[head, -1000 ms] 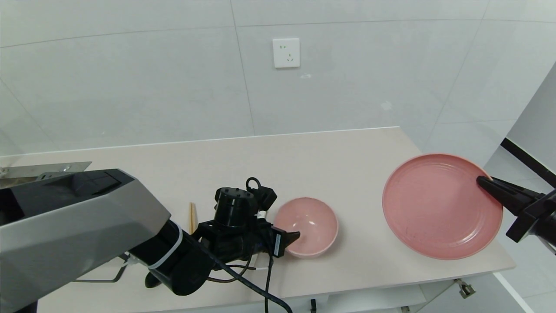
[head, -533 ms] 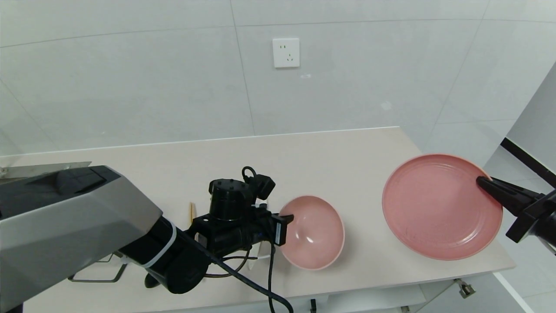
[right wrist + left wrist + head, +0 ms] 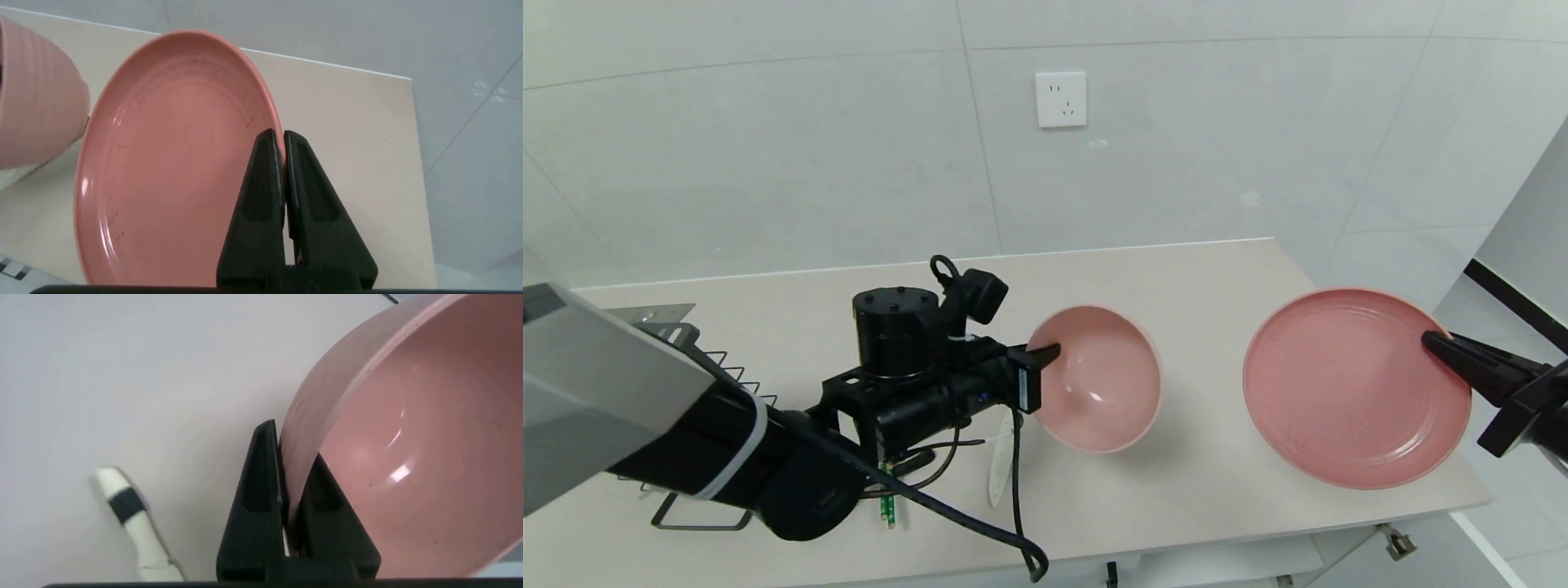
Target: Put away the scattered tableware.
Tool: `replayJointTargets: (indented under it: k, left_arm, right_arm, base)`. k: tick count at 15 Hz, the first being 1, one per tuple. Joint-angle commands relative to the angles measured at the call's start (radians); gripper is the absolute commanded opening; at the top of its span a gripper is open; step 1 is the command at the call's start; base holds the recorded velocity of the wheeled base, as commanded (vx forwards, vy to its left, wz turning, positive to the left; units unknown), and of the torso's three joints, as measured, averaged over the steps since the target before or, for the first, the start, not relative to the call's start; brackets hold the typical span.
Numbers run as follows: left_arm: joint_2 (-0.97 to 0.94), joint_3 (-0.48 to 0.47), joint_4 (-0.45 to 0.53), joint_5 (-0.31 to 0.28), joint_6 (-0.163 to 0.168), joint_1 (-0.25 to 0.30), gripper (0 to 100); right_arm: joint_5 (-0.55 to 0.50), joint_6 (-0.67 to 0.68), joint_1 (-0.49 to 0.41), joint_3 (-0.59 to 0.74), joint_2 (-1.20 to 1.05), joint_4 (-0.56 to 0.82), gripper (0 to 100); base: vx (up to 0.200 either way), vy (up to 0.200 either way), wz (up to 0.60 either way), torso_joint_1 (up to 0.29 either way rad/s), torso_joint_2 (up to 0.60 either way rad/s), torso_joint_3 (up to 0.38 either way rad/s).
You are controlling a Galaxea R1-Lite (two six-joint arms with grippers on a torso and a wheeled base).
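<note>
Pink bowl, location? (M.)

Over the middle of the table, tipped so its inside faces the head camera; shadow on the surface under it. (K.)

Left arm pose? (M.)

Stretched low across the table from the left, wrist roughly level. Left tool narrow, clamped on the bowl's left rim: one finger inside the wall, one outside, as the left wrist view confirms. (K.)

Plate? (M.)

Pink plate, over the table's right end, tilted, well apart from the bowl. Right arm enters from the right edge. Right tool pinched shut on the plate's right rim, fingers nearly meeting across its thin edge. (K.)

Other items? (M.)

White spoon lying flat on the table beneath the left arm, near the front edge. Chopsticks just beside it, partly hidden by the arm. Wire rack at the table's left end, behind the arm. (K.)
</note>
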Motion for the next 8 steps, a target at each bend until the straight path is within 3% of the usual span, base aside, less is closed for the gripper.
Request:
replayJointTargets:
  k: [1,5,8]
  left_arm:
    - [-0.107,0.026,0.000,0.007,0.030,0.023,0]
    - [-0.258,0.104,0.006,0.011,0.064,0.025,0]
    - [-0.328,0.176,0.004,0.073,0.067,0.028,0]
  right_arm:
    - [0.000,0.001,0.000,0.000,-0.005,0.000,0]
    - [0.000,0.001,0.002,0.005,-0.008,0.000,0]
    - [0.000,0.002,0.002,0.005,-0.019,0.000,0]
  base:
    - [0.000,0.000,0.00,0.000,0.00,0.000]
    - [0.000,0.000,0.00,0.000,0.00,0.000]
    - [0.000,0.000,0.00,0.000,0.00,0.000]
